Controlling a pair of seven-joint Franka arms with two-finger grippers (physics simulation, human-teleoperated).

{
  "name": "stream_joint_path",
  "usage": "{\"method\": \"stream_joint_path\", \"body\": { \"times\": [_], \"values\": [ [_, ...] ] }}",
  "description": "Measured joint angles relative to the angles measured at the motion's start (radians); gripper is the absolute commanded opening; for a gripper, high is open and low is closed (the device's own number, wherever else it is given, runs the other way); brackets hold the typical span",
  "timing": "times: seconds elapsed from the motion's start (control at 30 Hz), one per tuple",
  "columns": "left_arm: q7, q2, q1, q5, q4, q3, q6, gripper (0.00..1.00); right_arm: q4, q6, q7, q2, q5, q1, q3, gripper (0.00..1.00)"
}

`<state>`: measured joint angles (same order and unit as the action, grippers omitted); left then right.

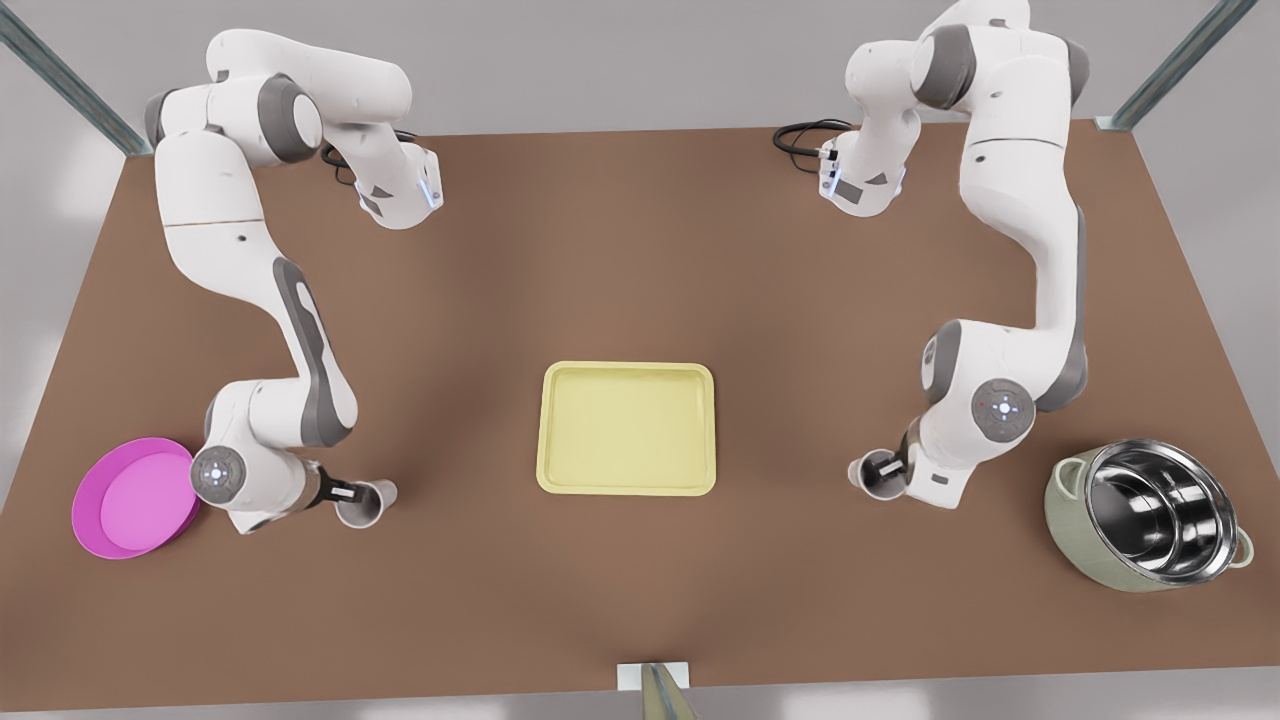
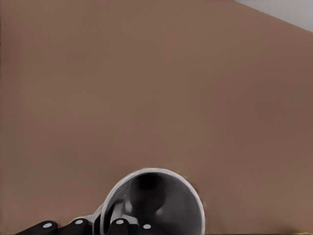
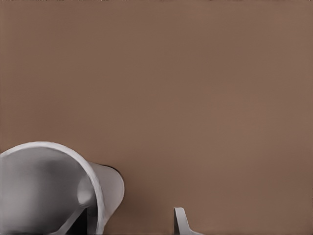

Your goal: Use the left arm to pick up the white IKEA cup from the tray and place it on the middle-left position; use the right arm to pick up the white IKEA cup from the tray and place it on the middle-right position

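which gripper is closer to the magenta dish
Left. The left gripper, holding a white cup, is just beside the magenta dish; the right gripper, open at the other cup, is far off beyond the tray.

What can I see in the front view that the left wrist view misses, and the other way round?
Only the front view: the yellow tray, empty, a pink dish, a metal pot, and two arms, one gripping a white cup beside the dish, one with its gripper open at another cup near the pot. Only the left wrist view: the dark inside of a cup, with the left gripper pinching its rim. Both: the brown table and a held cup.
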<state>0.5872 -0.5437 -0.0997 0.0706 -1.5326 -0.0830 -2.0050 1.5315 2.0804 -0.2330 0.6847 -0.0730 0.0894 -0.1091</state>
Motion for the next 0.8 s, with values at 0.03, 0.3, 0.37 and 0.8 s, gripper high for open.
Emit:
{"method": "stream_joint_path", "body": {
  "times": [0.03,0.3,0.37,0.8],
  "values": [
    [-0.026,0.009,0.002,0.000,-0.029,-0.001,-0.012,0.14,0.000,0.000,0.011,-0.001,0.005,0.000,0.000,1.00],
    [-0.164,-0.010,-0.021,0.010,-0.130,-0.005,-0.185,0.14,0.001,0.002,0.110,-0.002,0.036,0.004,0.000,1.00],
    [-0.188,-0.021,-0.021,0.022,-0.133,-0.003,-0.237,0.14,0.001,0.001,0.132,-0.004,0.038,0.005,0.000,1.00],
    [-0.294,-0.041,-0.020,0.076,-0.132,-0.003,-0.387,1.00,0.001,-0.036,0.245,-0.039,0.041,0.022,-0.002,1.00]
  ]
}}
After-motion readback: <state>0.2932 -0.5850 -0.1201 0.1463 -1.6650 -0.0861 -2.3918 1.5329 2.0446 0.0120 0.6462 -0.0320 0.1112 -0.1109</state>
